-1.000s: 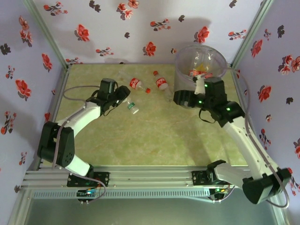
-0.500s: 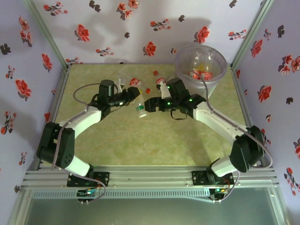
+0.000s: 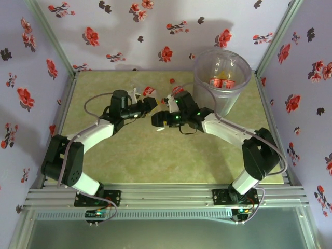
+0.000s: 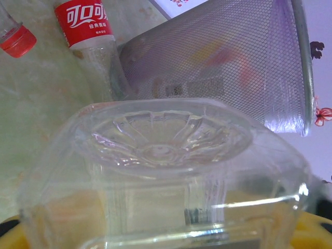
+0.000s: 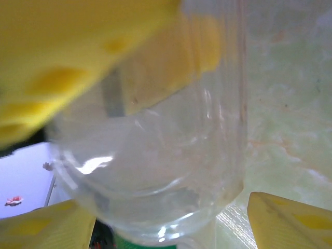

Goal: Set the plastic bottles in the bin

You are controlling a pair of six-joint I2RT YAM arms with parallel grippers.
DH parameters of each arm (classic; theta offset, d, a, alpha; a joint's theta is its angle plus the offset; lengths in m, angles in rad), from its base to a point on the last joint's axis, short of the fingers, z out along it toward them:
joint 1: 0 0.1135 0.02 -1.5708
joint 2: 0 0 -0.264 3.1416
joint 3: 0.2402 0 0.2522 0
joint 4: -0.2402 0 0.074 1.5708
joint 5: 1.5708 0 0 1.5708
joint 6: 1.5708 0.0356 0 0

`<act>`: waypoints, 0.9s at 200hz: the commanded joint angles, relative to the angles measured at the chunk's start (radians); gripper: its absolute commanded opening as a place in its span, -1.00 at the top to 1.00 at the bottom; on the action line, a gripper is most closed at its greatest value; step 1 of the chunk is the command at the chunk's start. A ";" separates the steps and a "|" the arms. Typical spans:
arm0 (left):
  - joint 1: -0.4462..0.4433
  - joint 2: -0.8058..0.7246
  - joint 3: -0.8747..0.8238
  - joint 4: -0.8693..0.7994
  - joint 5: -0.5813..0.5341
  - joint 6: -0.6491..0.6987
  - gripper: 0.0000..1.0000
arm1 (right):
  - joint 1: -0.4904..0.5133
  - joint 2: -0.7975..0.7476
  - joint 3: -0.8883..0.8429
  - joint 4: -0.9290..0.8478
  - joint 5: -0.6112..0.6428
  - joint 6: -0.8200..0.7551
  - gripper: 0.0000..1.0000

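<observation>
Clear plastic fills the left wrist view: the ribbed base of a clear bottle sits between the yellow fingers of the left claw, which is clenched on it. From above, the left claw holds this bottle above the middle of the green worktop, towards the back.

The right claw is just beside it. In the right wrist view its two yellow fingers stand on either side of the same clear bottle's body, near a green band at the bottle's end. The right claw is released, with a gap showing at one finger. A blurred yellow finger crosses the top of that view.

The bin stands at the back right corner of the worktop. Inside it lie several bottles, red-labelled ones and a yellow one. Two red-labelled bottles lie on the worktop behind the claws, left of the bin.
</observation>
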 commanded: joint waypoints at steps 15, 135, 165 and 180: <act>-0.005 -0.002 -0.010 0.037 -0.006 -0.002 1.00 | 0.008 0.013 -0.014 0.056 -0.027 0.037 -0.41; -0.003 -0.007 0.005 -0.005 -0.015 -0.002 -0.93 | 0.007 0.005 -0.010 0.042 0.018 0.013 0.34; 0.000 -0.008 0.008 -0.007 -0.015 -0.003 -0.99 | 0.005 0.003 -0.008 0.044 0.025 0.010 0.38; 0.000 -0.009 0.007 -0.010 -0.015 -0.005 -0.99 | 0.003 0.004 -0.008 0.045 0.026 0.010 0.39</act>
